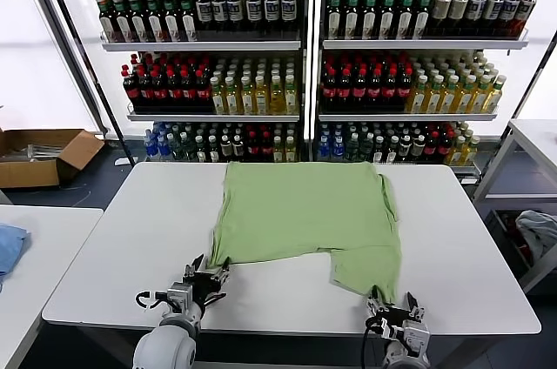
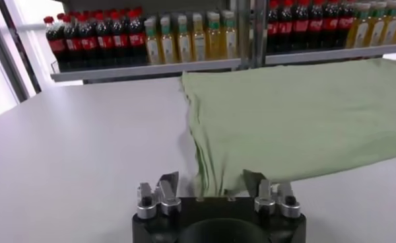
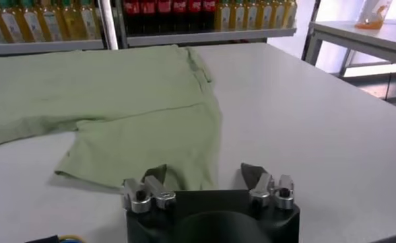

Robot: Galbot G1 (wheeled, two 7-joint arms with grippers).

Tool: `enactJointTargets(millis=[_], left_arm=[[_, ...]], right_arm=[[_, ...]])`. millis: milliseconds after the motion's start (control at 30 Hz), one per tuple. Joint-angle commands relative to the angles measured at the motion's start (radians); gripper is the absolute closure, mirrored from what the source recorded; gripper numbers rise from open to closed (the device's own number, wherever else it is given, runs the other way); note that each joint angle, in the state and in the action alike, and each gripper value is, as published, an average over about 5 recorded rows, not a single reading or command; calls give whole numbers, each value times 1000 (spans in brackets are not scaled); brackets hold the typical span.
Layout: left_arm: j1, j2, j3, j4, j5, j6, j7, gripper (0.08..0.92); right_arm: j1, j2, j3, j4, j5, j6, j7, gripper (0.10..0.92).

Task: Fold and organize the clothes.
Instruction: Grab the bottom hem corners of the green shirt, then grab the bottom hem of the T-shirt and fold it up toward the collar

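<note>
A light green shirt [image 1: 305, 217] lies spread on the white table [image 1: 122, 247], with one part folded toward the near right. My left gripper [image 1: 207, 279] is open at the shirt's near left corner; in the left wrist view the cloth edge [image 2: 214, 178] sits between its fingers [image 2: 166, 183]. My right gripper [image 1: 390, 306] is open at the shirt's near right corner; in the right wrist view the cloth [image 3: 185, 168] reaches between its fingers [image 3: 155, 175]. No collar, buttons or print show.
Shelves of bottles [image 1: 305, 64] stand behind the table. A cardboard box [image 1: 39, 156] lies on the floor far left. A second table with a blue cloth [image 1: 10, 247] stands at left. Another table [image 1: 535, 138] stands at right.
</note>
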Motion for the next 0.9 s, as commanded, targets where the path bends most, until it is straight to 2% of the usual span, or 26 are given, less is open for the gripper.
enactJointTargets(millis=[33, 300, 400, 667, 900], left_arm=[[1, -2, 0, 6, -1, 8, -1, 615], [23, -1, 2, -24, -5, 9, 3, 848], [32, -1, 4, -38, -6, 8, 8, 902], [65, -12, -3, -109, -23, -56, 6, 916], [37, -23, -10, -183, -97, -117, -22, 916]], right_arm=[[-1, 8, 0, -9, 11, 3, 5, 639], [-1, -6, 1, 9, -2, 23, -26, 869], [-9, -15, 2, 17, 1, 31, -35, 916], [-48, -45, 2, 95, -33, 111, -72, 920], [3, -57, 15, 167, -55, 151, -89, 920]])
